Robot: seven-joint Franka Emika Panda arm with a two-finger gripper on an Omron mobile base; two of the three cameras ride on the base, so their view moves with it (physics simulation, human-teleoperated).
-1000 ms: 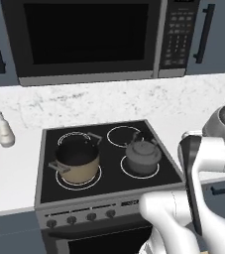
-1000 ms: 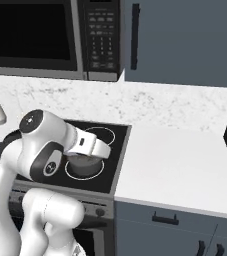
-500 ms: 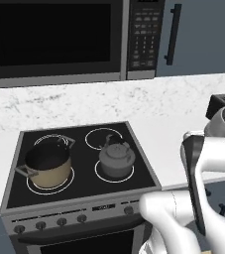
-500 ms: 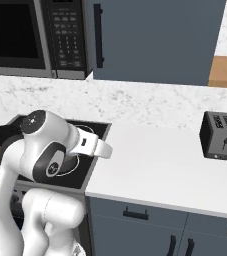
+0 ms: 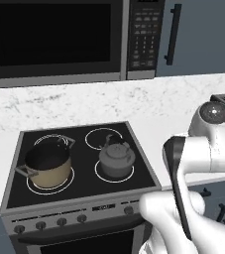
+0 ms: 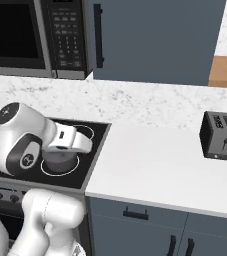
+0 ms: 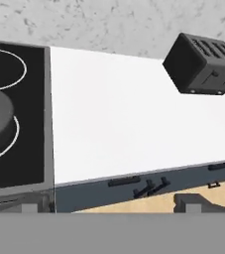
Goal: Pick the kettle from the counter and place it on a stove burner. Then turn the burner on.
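White counter [image 6: 150, 165] runs right of the glossy black cooktop [image 5: 84, 193], marble backsplash behind, microwave [image 5: 59, 39] overhead, blue-grey cabinet fronts below. The kettle [image 5: 117, 158] sits on the front-right stove burner [image 5: 100, 174], at about three o'clock from the tan pot [image 5: 47, 166] on the front-left ring. The arm is folded up in front of the stove's right edge, forearm laid across the kettle in the right base view. The gripper's tips don't show clearly; its jaws stand wide apart and hold nothing. Off at three o'clock, a dark toaster [image 6: 222, 137] stands on the counter, well apart. Knobs [image 5: 62, 222] line the stove front.
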